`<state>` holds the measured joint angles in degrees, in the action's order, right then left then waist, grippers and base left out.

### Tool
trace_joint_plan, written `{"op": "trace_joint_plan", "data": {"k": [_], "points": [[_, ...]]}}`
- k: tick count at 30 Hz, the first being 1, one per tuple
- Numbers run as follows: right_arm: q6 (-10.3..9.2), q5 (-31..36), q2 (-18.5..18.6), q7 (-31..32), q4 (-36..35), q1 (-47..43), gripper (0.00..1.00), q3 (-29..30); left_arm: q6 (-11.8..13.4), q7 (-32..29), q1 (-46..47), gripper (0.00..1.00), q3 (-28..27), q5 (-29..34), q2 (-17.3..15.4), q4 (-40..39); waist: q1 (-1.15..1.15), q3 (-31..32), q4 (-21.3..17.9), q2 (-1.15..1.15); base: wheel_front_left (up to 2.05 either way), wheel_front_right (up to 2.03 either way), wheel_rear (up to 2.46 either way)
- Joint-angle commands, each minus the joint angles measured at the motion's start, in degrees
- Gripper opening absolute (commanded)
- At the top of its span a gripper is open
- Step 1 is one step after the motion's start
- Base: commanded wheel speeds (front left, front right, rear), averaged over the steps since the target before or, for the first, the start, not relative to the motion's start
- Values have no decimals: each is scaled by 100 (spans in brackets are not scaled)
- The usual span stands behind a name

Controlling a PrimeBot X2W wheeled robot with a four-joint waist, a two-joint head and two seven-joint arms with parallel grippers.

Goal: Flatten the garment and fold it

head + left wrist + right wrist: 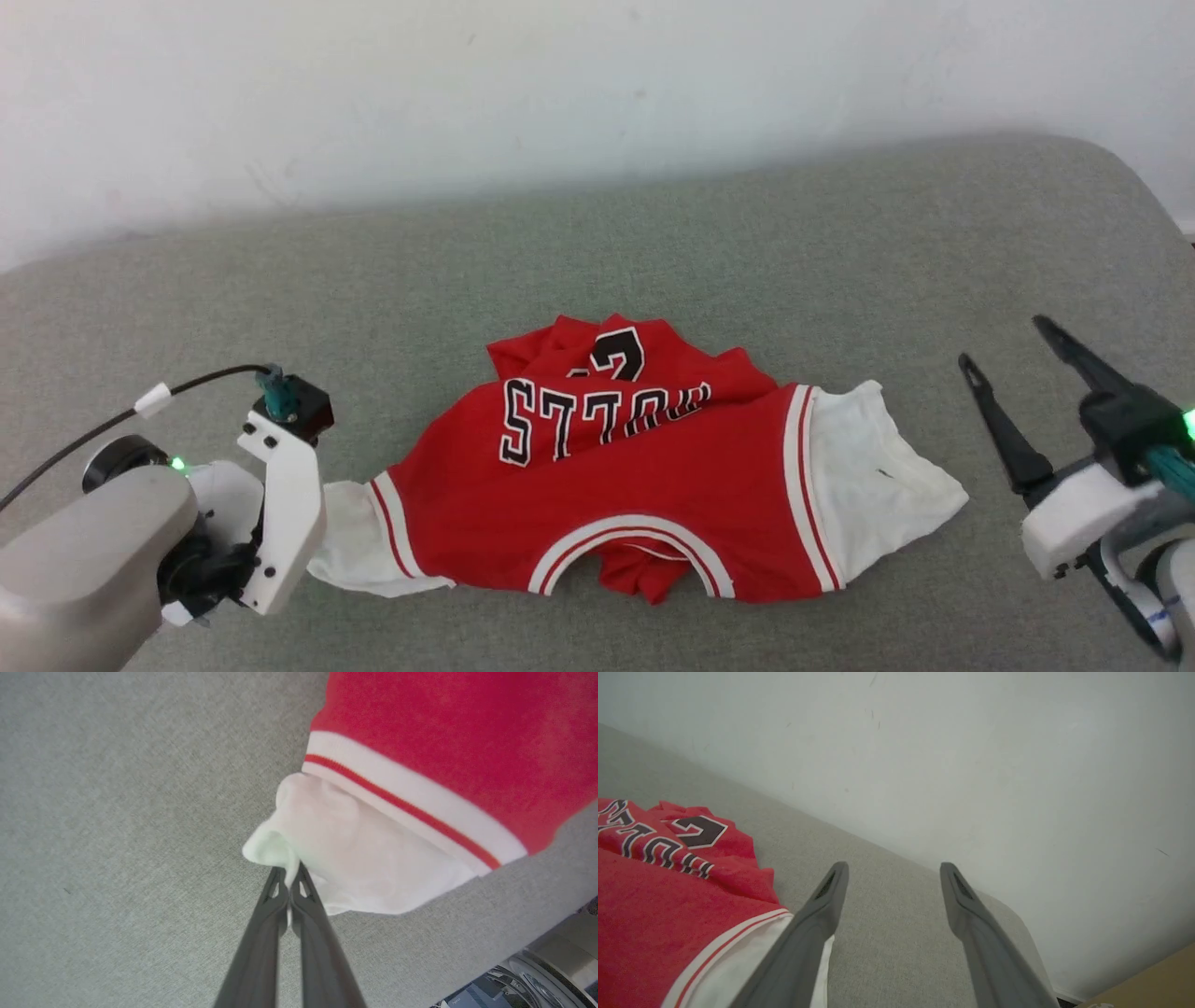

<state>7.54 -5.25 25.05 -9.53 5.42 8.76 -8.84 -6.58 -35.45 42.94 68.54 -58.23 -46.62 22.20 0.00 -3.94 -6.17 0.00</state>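
The garment (644,495), a red jersey with white sleeves and upside-down black-and-white lettering, lies crumpled on the grey cushion, collar toward me. Its lower part is bunched up behind the print. My left gripper (289,875) is shut on the edge of the garment's white left sleeve (355,854), a fold of cloth pinched between its tips. In the head view the left wrist (280,504) covers that sleeve's end. My right gripper (1004,345) stands open just right of the other white sleeve (878,476), above the cushion, with nothing between its fingers (831,882).
The grey cushion (597,271) runs back to a white wall (597,84). Its rounded right edge (1148,205) lies beyond my right arm. Bare fabric surrounds the garment on all sides.
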Motion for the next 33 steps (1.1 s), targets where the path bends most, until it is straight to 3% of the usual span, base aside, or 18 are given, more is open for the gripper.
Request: {"op": "trace_joint_plan", "data": {"k": [1,5,8,11,15,20,31,32,33], "points": [[-5,-288,345,464,117,261,100,-409,5,76,-34,0,-34,19,-71,-124,0,75,55,0,0,0,0],[-5,-1356,1371,2100,192,798,100,-1707,84,171,-55,0,-58,55,-131,-427,0,84,129,0,0,0,0],[-5,-2317,1902,3201,199,1241,100,-2464,137,193,-37,0,-56,99,-116,-583,0,37,200,0,0,0,0],[-5,-3064,2147,4007,309,1669,100,-3015,171,206,4,0,-50,149,-75,-680,0,-39,280,0,0,0,0],[-5,-3810,2129,4715,759,2111,100,-3510,177,212,83,0,-46,213,-36,-746,0,-167,380,0,0,0,0],[-5,-4130,1915,4835,1419,2432,100,-3810,175,227,178,0,-55,273,-16,-765,0,-330,465,0,0,0,0],[-5,-4682,1297,4129,2528,2405,100,-5040,156,307,289,0,-56,342,56,-674,0,-563,550,0,0,0,0],[-5,-4698,1291,4003,2547,2436,40,-5130,154,317,274,0,-52,337,46,-653,0,-541,529,0,0,0,0],[-5,-4689,1302,3871,2559,2482,0,-5220,148,331,252,0,-44,332,34,-637,0,-513,505,0,0,0,0]]}}
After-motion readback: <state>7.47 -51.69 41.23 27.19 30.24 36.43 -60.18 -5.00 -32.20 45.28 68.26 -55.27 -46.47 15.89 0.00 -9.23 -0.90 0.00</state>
